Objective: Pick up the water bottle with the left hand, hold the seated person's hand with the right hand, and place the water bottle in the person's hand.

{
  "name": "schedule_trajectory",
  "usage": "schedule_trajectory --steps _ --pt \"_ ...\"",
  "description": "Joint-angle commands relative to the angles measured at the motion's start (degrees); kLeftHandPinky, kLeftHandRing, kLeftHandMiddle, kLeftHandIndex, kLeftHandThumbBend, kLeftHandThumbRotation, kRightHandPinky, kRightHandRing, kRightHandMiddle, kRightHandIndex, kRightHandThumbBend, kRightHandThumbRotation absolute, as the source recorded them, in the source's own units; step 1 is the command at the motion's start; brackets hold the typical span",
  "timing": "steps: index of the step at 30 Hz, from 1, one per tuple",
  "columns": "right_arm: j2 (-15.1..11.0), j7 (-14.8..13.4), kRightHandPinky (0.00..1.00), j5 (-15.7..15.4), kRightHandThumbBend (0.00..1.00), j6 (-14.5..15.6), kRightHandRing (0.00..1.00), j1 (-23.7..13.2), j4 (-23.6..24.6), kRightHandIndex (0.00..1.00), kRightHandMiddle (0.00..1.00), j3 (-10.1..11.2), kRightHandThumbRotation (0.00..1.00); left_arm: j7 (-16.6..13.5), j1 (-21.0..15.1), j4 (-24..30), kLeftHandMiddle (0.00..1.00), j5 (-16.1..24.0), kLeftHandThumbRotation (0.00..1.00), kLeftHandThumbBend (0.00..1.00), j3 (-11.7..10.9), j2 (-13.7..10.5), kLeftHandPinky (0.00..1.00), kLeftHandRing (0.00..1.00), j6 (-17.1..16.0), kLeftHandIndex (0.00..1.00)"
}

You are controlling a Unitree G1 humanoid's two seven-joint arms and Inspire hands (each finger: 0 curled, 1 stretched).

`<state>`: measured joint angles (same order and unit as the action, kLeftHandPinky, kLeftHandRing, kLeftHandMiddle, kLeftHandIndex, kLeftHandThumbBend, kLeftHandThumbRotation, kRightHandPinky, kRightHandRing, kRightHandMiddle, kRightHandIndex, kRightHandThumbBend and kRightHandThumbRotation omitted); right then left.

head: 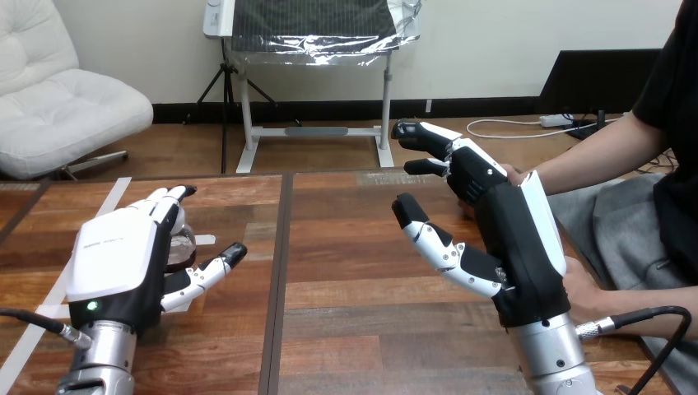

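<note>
The water bottle (184,240) stands on the wooden table (354,329) at the left, mostly hidden behind my left hand (115,263). That hand is right beside it, fingers straight and thumb spread out to the right, not closed on it. My right hand (510,239) is raised at the right, open, with its fingers pointing left, away from the person's hand (512,174), which peeks out just behind the back of mine; I cannot tell whether they touch. The person's other hand (583,288) rests low at the right, behind my right wrist.
A dark seam (282,271) runs front to back down the table between my two hands. Strips of white tape (49,300) lie on the table's left part. The person's forearm (593,152) reaches in from the right edge.
</note>
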<state>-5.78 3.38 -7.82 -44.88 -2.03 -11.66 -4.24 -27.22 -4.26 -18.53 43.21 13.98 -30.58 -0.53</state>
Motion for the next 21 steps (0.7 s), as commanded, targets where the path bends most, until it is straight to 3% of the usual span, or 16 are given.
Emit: schedule_trajectory --steps 1,21 --pt "0.5 -0.3 0.72 0.7 0.4 -0.9 0.83 -3.8 0.1 0.77 0.83 0.2 0.27 1.6 -0.1 -0.5 0.88 0.2 0.94 0.62 -0.3 0.2 0.83 0.86 1.3 0.88" --pt "0.4 -0.6 0.73 0.2 0.4 -0.8 0.82 -3.7 0.5 0.77 0.83 0.3 0.26 2.4 -0.4 -1.2 0.9 -0.2 0.94 0.61 -1.3 0.7 0.87 0.88 2.1 0.89"
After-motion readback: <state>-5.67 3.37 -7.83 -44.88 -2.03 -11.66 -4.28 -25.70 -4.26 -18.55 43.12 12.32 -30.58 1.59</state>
